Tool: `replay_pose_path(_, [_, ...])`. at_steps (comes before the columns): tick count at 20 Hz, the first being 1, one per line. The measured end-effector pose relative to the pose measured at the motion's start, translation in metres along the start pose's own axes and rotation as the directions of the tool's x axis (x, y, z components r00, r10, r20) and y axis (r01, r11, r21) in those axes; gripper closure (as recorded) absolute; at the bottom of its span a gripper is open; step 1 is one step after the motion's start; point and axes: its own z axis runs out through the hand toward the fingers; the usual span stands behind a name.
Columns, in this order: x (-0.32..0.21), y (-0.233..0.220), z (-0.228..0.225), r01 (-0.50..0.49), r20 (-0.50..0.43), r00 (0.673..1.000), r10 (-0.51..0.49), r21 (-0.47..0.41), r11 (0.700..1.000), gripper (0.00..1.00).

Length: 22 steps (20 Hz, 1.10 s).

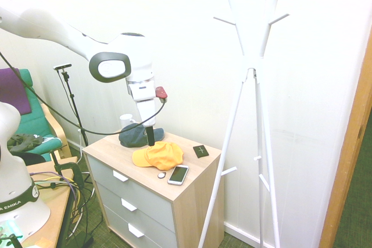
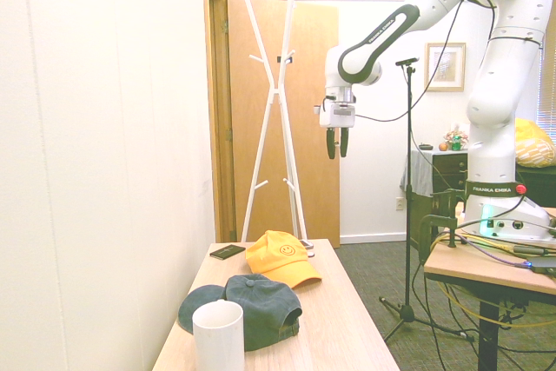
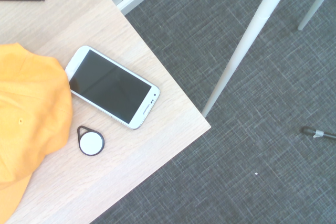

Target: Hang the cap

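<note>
claw (image 2: pixel 337 142): open, high, empty | cap (image 2: pixel 281 258): on dresser top (image 2: pixel 347 319)

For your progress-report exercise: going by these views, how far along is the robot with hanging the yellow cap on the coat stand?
Done: nothing yet. The yellow cap lies on the dresser top, beside a dark cap and a phone.
In hand: nothing. The gripper hangs open and empty above the dresser, pointing down.
Left: everything. It must descend, grasp the cap, carry it to the white coat stand and hook it on a peg.

"FRANKA EMIKA" on arm base band (image 2: pixel 493 188).
</note>
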Motion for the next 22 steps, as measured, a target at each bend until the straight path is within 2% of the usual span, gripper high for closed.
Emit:
replay_pose_path(4, [-0.007, -0.006, 0.002, 0.016, 0.001, 1.000, -0.016, -0.004, 1.000, 0.00])
replay_pose_path(8, [-0.047, -0.049, 0.015, 0.069, -0.019, 0.997, -0.069, 0.010, 0.998, 0.00])
replay_pose_path(13, [-0.099, -0.106, 0.059, 0.139, -0.039, 0.990, -0.138, 0.008, 0.990, 0.00])
replay_pose_path(15, [-0.113, -0.127, 0.078, 0.167, -0.075, 0.983, -0.165, 0.017, 0.986, 0.00])
replay_pose_path(18, [-0.130, -0.153, 0.109, 0.197, -0.130, 0.973, -0.190, 0.036, 0.980, 0.00])
replay_pose_path(22, [-0.142, -0.177, 0.145, 0.217, -0.138, 0.968, -0.210, 0.031, 0.976, 0.00])
